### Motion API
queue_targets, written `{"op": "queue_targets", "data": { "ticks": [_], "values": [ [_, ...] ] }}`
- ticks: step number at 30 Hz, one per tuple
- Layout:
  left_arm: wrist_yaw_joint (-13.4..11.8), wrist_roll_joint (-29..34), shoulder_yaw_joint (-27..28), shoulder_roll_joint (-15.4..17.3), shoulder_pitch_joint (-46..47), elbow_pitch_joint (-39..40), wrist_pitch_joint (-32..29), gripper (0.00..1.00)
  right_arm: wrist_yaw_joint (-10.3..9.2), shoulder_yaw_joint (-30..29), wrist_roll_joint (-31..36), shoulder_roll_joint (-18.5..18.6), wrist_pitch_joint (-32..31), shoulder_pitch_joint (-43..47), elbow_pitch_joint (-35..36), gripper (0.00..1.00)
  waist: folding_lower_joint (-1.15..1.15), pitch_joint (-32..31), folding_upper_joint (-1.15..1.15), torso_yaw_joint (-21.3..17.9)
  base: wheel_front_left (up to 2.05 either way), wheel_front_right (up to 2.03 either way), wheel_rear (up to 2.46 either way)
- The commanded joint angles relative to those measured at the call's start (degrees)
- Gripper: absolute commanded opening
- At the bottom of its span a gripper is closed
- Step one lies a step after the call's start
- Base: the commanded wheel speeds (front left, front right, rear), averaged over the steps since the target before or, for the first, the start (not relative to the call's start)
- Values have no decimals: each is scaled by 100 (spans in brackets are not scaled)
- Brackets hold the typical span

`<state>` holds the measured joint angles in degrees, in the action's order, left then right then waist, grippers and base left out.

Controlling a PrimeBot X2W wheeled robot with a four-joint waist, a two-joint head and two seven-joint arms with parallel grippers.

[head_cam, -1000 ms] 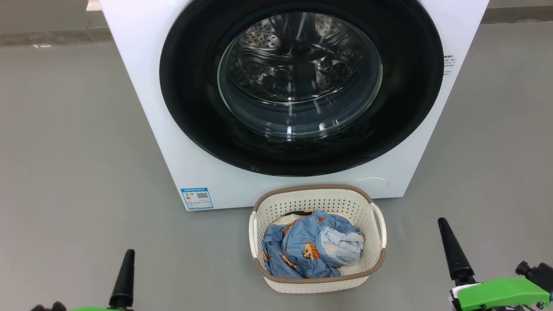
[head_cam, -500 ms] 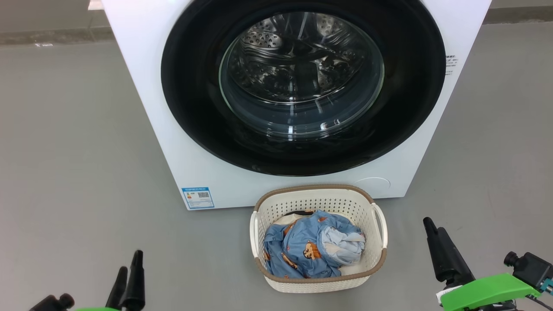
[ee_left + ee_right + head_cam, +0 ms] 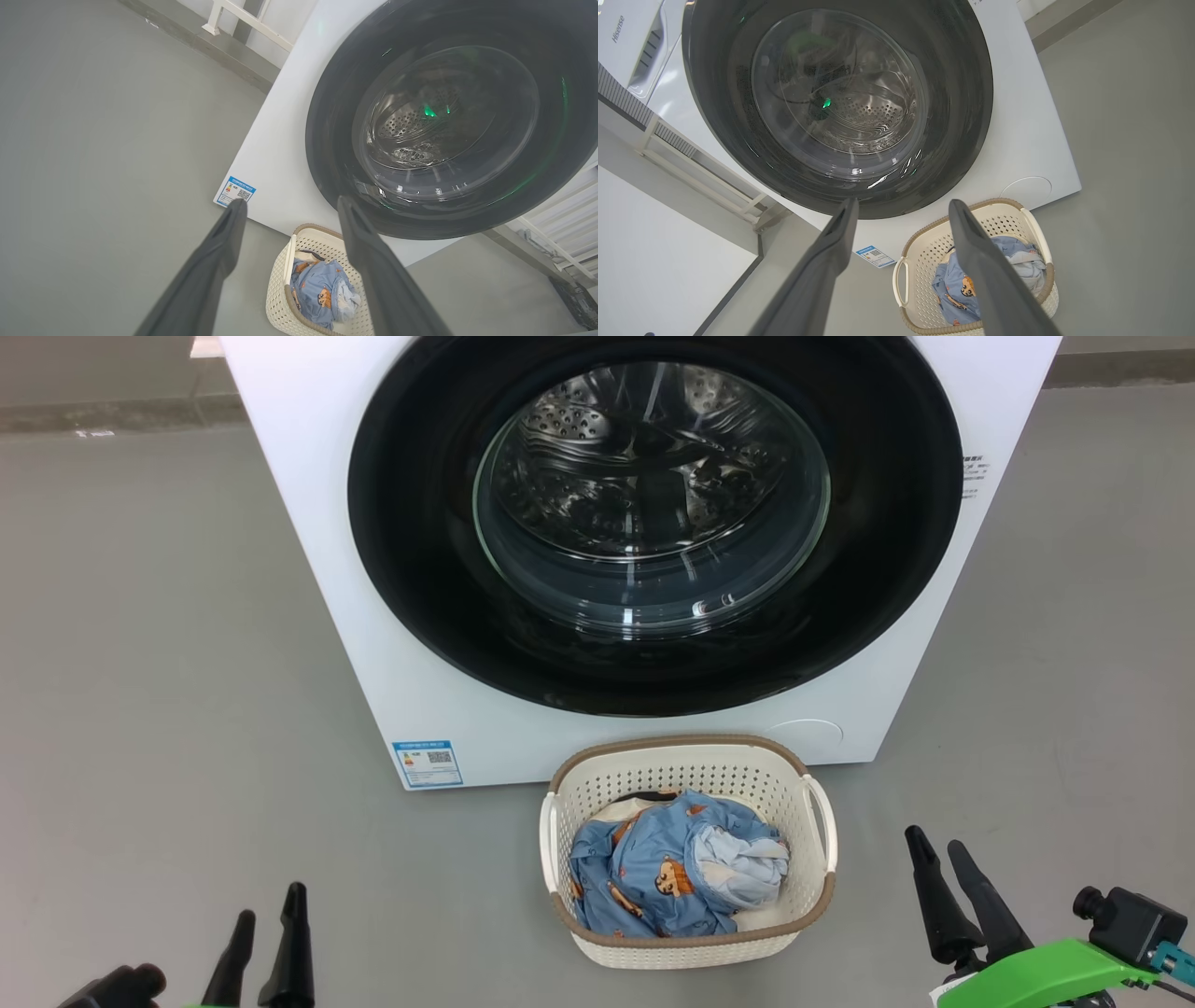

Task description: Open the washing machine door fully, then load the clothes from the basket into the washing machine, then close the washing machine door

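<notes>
The washing machine door (image 3: 411,523), a glossy black round one with a bulging clear porthole, lies shut against the front of the white washing machine (image 3: 308,523) and spans nearly its whole width. The perforated steel drum (image 3: 597,425) shows through the glass. A small blue label (image 3: 427,763) sits at one lower corner of the machine front, and a round white cover (image 3: 803,733) at the other.

The basket (image 3: 686,761) stands on the grey floor (image 3: 140,663) just in front of the machine, below the door and close to the base. It is cream-white and perforated, with a brown rim and a handle on each side. The clothes (image 3: 667,877) lie bundled inside it: light blue fabric with orange-brown bears, and a paler piece tucked in on one side.

The left fingers (image 3: 292,943) rise at the lower left of the head view, apart from the basket and above bare floor. In the left wrist view they (image 3: 219,247) stand spread wide with nothing between them. The right fingers (image 3: 934,896) rise at the lower right on a green mount (image 3: 1036,975), also clear of the basket. The right wrist view shows them (image 3: 831,252) spread wide and empty, pointing toward the door's lower edge and the basket
</notes>
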<state>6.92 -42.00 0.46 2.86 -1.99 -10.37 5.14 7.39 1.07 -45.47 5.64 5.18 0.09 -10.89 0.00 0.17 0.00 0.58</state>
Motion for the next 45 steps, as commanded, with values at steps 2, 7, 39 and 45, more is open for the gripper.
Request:
{"op": "queue_targets", "data": {
  "ticks": [2,7,39,45],
  "values": [
    [-66,370,72,153,59,230,105,100,6,105,316,96,105,-64,107,100,0,9,0,-3,0,0,0],
    [-132,661,32,206,29,268,173,100,6,136,611,131,172,-45,55,100,0,18,0,1,0,0,0],
    [-451,2942,-53,461,-191,550,728,100,9,357,3098,354,725,14,-41,100,0,15,0,-29,0,0,0],
    [-439,3367,30,454,-226,606,829,100,9,414,3505,371,825,29,27,100,0,12,0,-41,0,0,0]
  ]
}}
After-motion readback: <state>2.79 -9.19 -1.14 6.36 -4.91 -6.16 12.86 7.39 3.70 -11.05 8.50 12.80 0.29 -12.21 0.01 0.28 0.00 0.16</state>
